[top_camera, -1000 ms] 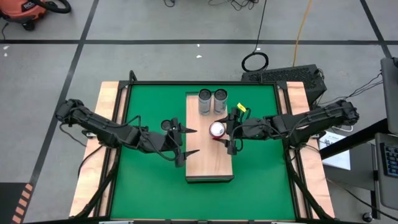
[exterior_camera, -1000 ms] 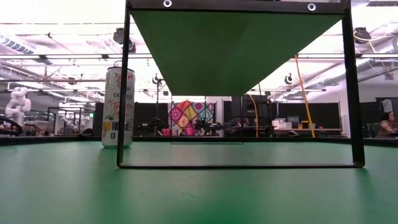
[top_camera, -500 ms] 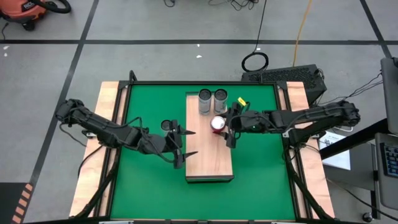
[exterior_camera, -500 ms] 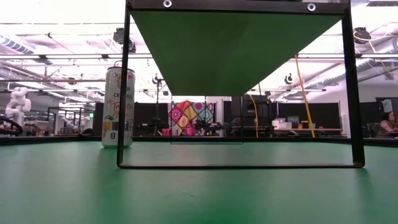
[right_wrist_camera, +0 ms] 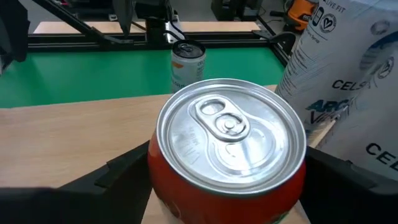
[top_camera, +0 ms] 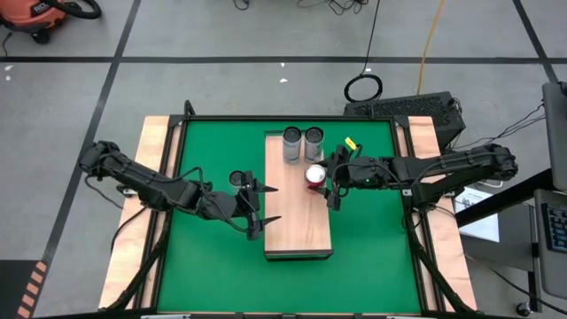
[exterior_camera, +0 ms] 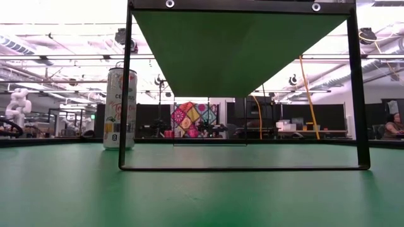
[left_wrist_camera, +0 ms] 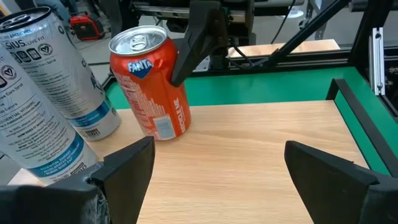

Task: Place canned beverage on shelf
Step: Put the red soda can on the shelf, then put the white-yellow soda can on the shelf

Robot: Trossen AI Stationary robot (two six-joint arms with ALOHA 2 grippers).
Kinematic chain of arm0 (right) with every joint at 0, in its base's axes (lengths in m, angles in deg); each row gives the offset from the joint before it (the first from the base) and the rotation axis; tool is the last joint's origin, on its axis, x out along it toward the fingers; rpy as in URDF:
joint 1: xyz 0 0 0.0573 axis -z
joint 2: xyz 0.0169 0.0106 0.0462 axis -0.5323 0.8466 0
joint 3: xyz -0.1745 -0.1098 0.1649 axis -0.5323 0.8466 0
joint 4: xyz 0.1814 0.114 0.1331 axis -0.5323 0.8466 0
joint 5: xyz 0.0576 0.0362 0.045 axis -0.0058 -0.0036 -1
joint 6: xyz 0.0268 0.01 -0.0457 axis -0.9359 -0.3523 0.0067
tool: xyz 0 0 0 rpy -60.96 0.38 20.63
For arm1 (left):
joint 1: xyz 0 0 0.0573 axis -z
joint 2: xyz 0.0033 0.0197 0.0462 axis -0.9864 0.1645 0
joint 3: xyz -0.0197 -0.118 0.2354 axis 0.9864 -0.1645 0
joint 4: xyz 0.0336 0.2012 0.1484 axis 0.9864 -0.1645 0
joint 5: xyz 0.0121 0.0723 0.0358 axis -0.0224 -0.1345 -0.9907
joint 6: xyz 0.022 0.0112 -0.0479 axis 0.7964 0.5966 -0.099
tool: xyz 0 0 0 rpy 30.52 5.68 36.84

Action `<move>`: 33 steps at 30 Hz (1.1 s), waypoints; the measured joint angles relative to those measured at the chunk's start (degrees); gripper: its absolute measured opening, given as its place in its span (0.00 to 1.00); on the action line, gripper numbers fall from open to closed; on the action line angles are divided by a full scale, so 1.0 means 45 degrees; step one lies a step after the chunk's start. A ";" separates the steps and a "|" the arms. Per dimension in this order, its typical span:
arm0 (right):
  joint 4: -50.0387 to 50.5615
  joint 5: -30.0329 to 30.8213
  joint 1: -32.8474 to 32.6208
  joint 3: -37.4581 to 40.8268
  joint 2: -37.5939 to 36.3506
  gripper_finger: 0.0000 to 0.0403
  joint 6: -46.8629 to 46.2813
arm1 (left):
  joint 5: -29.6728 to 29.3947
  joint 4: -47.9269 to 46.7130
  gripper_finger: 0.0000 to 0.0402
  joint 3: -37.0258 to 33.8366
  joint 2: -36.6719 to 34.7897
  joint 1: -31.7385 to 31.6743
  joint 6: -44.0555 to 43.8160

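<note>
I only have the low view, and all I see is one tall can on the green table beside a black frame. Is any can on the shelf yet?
Observer: Yes. An orange Fanta can stands on the shelf, with the right gripper at it.
Operator: Anything else up there?
Observer: Two tall silver cans stand side by side at one end of the shelf, just past the Fanta can.
Operator: And the left arm?
Observer: The left gripper is open and empty at the shelf's left edge, near the tall can you see.
</note>
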 joint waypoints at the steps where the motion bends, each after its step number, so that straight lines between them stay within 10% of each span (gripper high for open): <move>1: -0.0086 0.0013 -0.0002 0.0000 0.0068 0.81 0.0002 | 0.0000 0.0020 0.88 0.0000 0.0000 0.0000 0.0000; 16: -0.0512 0.0020 -0.0022 -0.0005 -0.0312 0.87 0.0030 | -0.0758 -0.0819 0.88 -0.0010 -0.0352 0.0107 -0.0158; 33: 0.0998 0.0456 -0.1931 -0.0015 -0.2803 0.87 -0.0061 | -0.0959 -0.8520 0.88 -0.0010 -0.2679 -0.0409 -0.2649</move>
